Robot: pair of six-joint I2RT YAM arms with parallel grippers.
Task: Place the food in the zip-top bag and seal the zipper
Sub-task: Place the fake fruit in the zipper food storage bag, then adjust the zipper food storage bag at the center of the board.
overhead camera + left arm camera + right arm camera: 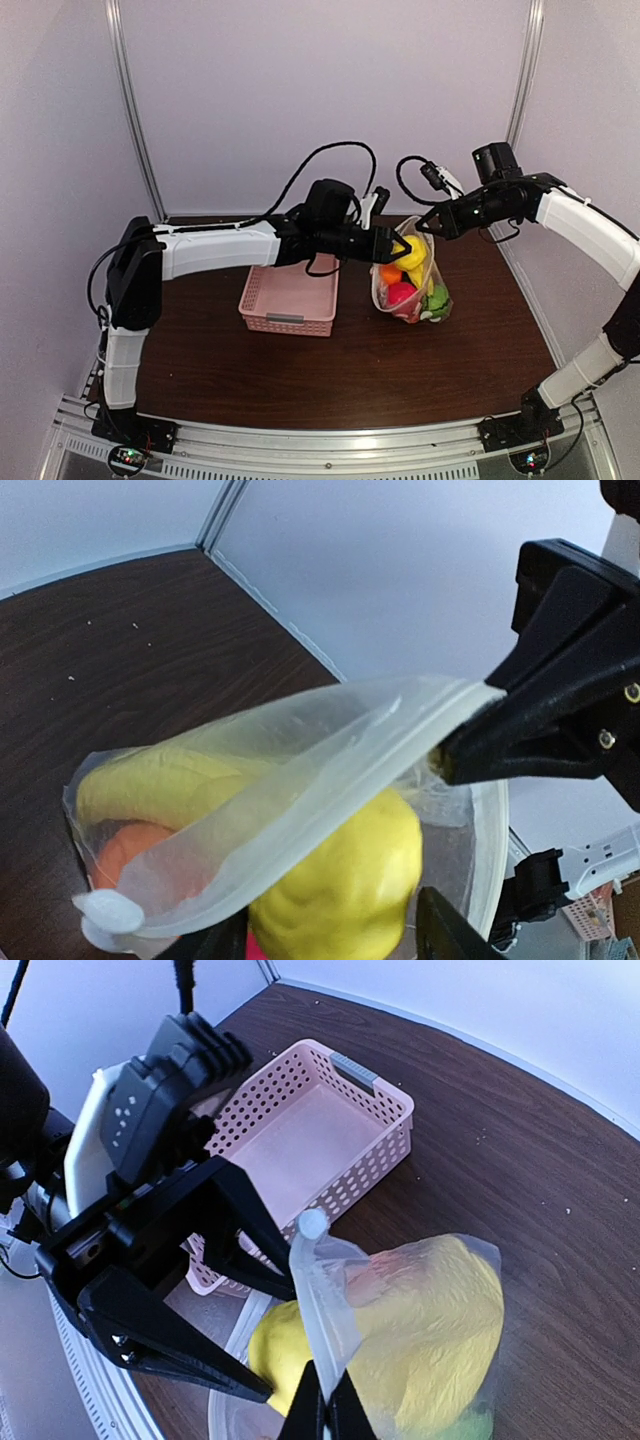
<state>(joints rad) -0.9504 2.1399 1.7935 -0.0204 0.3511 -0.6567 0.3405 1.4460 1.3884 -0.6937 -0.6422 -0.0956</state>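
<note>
The zip-top bag (412,290) hangs upright over the table with food inside: a banana (160,775), an orange (125,850), a red ball (400,293) and green pieces (437,302). My right gripper (325,1410) is shut on the zipper (320,1300) at the bag's top edge and holds the mouth up. My left gripper (330,940) is at the bag's mouth, its fingers spread on either side of a yellow piece (350,880) that sits in the opening. A thin gap shows beside one finger. In the top view the left gripper (395,245) faces the right gripper (432,222) across the bag.
A pink lattice basket (290,295) stands just left of the bag, under my left forearm, with nothing in it. White walls close the table's back and sides. Bare dark table lies in front of the bag and basket.
</note>
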